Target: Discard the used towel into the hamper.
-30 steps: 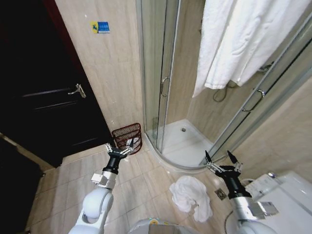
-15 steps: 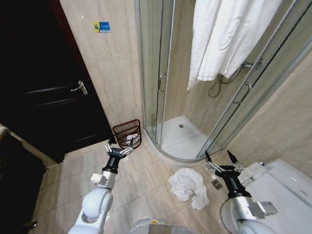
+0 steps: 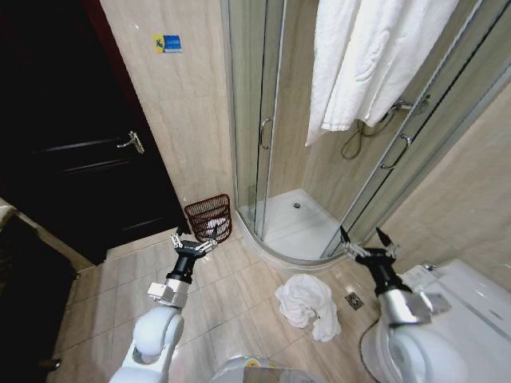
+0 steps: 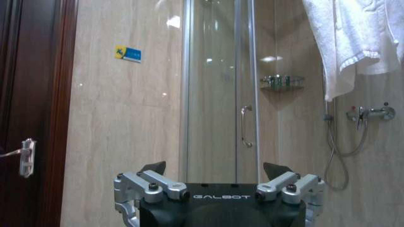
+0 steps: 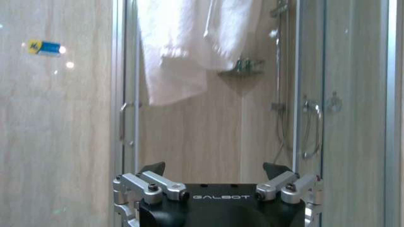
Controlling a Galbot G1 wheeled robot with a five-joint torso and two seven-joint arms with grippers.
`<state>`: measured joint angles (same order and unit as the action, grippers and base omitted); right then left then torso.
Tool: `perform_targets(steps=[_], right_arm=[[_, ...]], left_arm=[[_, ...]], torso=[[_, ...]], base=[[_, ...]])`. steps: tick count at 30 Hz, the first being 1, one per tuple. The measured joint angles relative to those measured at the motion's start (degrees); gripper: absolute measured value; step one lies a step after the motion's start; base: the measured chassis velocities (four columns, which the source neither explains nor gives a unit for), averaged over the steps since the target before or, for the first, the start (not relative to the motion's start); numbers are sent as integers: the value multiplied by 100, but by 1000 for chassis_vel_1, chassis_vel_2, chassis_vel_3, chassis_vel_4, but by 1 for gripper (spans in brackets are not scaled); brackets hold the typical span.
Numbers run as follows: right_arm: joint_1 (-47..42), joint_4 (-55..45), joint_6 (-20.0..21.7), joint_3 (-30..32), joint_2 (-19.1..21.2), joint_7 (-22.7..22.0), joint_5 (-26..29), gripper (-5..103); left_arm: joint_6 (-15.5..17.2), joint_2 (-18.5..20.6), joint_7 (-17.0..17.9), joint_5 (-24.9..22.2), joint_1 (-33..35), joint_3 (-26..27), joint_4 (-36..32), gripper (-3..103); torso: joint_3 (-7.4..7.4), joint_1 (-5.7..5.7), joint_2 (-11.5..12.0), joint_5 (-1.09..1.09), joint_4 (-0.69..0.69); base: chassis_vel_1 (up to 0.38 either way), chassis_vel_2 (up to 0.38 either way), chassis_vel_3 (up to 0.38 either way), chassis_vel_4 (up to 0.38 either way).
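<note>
Head view has barely shifted vs half a sec ago — approach settling, nothing grasped yet. Used towel (image 3: 308,303) crumpled on floor tiles, hamper (image 3: 209,219) by wall. Left gripper (image 3: 193,242) & right gripper (image 3: 366,244) both spread, empty.

Two white, rounded robot arms, each ending in a black wrist and a silver metal pincer with dark pointed tips: the left pincer (image 3: 192,242) and right pincer (image 3: 366,243). Small screws show; "GALBOT" is printed in white on each black wrist.
</note>
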<state>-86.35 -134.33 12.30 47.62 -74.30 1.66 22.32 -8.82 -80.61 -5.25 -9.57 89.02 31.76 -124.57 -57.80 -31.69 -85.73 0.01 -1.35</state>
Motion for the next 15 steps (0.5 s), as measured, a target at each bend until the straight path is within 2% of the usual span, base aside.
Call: perform_targets(steps=[2, 3, 5, 6, 7, 8, 15], right_arm=[[372, 61, 232, 106, 323, -162, 258, 100], [372, 61, 232, 106, 323, -162, 258, 100], [645, 69, 413, 332, 600, -319, 547, 100], [645, 69, 413, 332, 600, -319, 547, 100], [908, 132, 541, 384, 793, -429, 732, 100], [1157, 232, 595, 368, 925, -484, 829, 100], [2294, 866, 623, 110, 1272, -560, 1126, 100]], left_arm=[[-24, -22, 0, 6, 6, 8, 78, 100], [-24, -22, 0, 6, 6, 8, 78, 100], [-26, 31, 0, 18, -158, -80, 269, 100], [-26, 31, 0, 18, -158, -80, 269, 100], [-26, 35, -2, 33, -186, -85, 335, 100], [-32, 11, -2, 44, -141, -50, 349, 100], [-96, -82, -1, 139, 76, 178, 314, 100]], torso=[[0, 1, 0, 0, 4], [0, 1, 0, 0, 4], [0, 1, 0, -3, 0], [0, 1, 0, -3, 0], [0, 1, 0, -2, -4], [1, 1, 0, -2, -1], [0, 1, 0, 0, 3]], base=[[0, 0, 0, 0], [0, 0, 0, 0], [0, 0, 0, 0], [0, 0, 0, 0], [0, 0, 0, 0], [0, 0, 0, 0], [0, 0, 0, 0]])
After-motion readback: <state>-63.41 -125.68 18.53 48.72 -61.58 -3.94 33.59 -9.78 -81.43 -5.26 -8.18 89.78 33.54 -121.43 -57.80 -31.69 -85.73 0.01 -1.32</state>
